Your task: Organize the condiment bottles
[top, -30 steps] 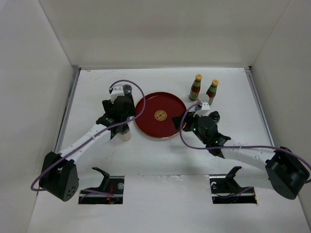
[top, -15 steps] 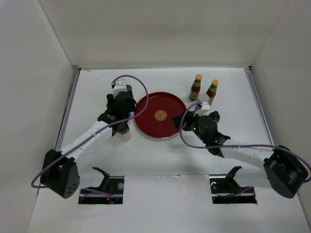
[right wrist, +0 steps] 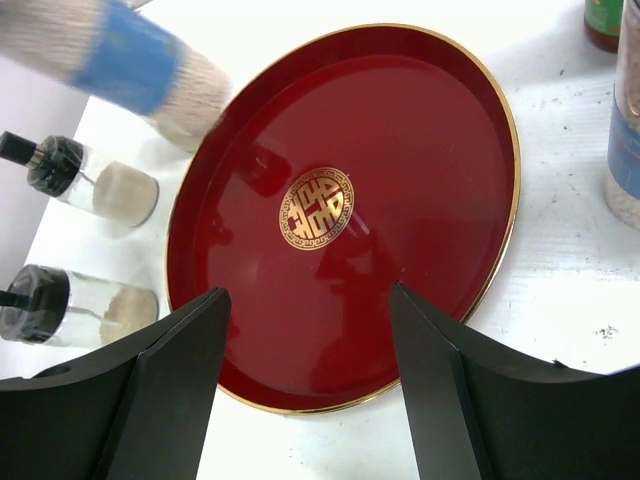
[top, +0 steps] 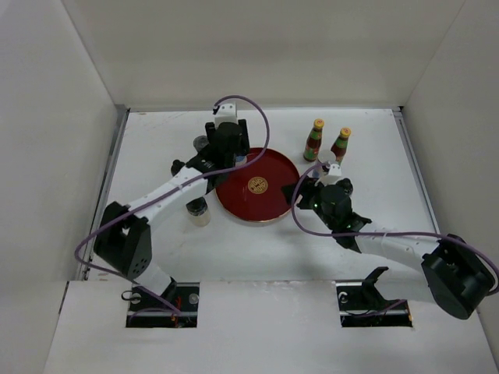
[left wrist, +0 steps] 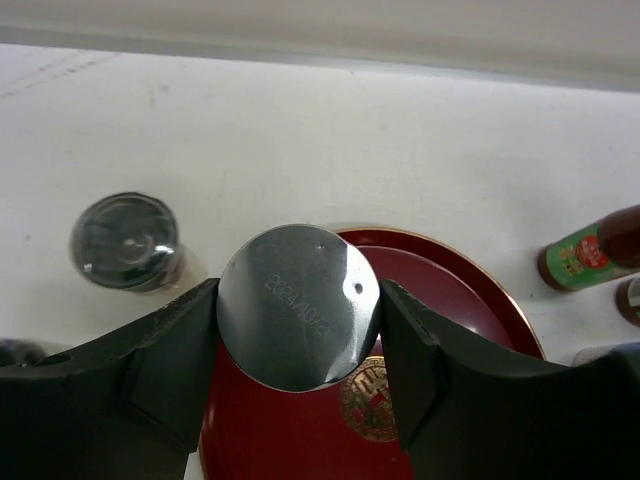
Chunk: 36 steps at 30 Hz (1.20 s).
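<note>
My left gripper (left wrist: pixel 298 300) is shut on a pale spice jar with a silver lid (left wrist: pixel 298 307) and a blue label (right wrist: pixel 120 60). It holds the jar above the far left rim of the round red tray (top: pixel 257 209). My right gripper (right wrist: pixel 308 292) is open and empty, low over the tray's near right rim. Two slim red sauce bottles with yellow caps (top: pixel 313 140) (top: pixel 340 146) stand behind the tray on the right. A black-lidded spice jar (top: pixel 201 143) stands left of the tray and another (top: pixel 197 211) stands nearer. Both show in the right wrist view.
A further pale jar with a blue label (right wrist: pixel 625 150) stands by the tray's right rim, close to my right wrist. White walls close the table on three sides. The tray bears a gold emblem (top: pixel 257 185) at its centre.
My left arm has swung from the table left of the tray farther back and slightly right, carrying the silver-lidded jar over the tray's rim. The right arm has barely moved.
</note>
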Motion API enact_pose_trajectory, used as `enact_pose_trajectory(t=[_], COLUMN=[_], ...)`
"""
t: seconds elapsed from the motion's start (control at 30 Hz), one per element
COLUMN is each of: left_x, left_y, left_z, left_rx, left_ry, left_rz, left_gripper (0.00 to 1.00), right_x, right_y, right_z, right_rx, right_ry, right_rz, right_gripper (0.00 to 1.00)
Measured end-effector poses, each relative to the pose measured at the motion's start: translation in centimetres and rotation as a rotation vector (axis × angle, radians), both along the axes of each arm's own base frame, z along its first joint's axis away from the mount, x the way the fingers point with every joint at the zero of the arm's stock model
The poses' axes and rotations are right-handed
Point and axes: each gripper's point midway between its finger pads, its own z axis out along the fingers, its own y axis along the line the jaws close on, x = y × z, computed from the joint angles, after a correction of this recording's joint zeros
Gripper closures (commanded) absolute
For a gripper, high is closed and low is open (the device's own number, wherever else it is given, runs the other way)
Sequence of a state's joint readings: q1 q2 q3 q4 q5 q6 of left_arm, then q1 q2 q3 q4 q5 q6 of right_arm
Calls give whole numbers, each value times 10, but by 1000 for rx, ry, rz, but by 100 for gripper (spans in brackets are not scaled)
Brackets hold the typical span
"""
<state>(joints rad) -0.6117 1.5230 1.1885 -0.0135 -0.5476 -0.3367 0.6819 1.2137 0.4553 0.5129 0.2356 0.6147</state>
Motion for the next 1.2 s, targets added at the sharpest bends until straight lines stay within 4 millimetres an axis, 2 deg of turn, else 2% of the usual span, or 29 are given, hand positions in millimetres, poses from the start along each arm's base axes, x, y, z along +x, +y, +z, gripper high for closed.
enact_pose_trajectory(t=[0.13,0.33,0.43,0.53,0.6,0.67,0.77,0.83,0.93,1.07,1.2], left_x=[16,31,39,44,45,47,47,43,30,23,28], left_y=[-19,-37,-43,-47,-48,-48,-46,-41,-21,31,80], left_z=[-32,-63,-75,-73,-71,-68,-62,-53,-31,3,7], left_rx=[23,33,34,27,19,13,10,5,-10,-50,-73], left_ry=[64,120,125,110,103,90,76,59,20,-48,-59], left_rz=[-37,-69,-74,-74,-74,-71,-62,-50,-14,101,222], left_gripper=[60,57,46,28,19,13,12,13,14,16,16], right_x=[1,0,0,0,0,0,0,0,0,1,1], right_y=[-3,-7,-8,-8,-8,-8,-8,-8,-8,-8,-7], right_z=[6,11,11,11,12,12,12,12,12,10,4], right_rx=[16,30,29,30,31,31,31,31,31,28,18], right_ry=[-10,-22,-22,-23,-24,-24,-24,-24,-24,-20,-7], right_rz=[-9,-21,-21,-21,-21,-21,-21,-21,-21,-22,-22], right_gripper=[29,29,28,28,28,27,27,27,27,27,27])
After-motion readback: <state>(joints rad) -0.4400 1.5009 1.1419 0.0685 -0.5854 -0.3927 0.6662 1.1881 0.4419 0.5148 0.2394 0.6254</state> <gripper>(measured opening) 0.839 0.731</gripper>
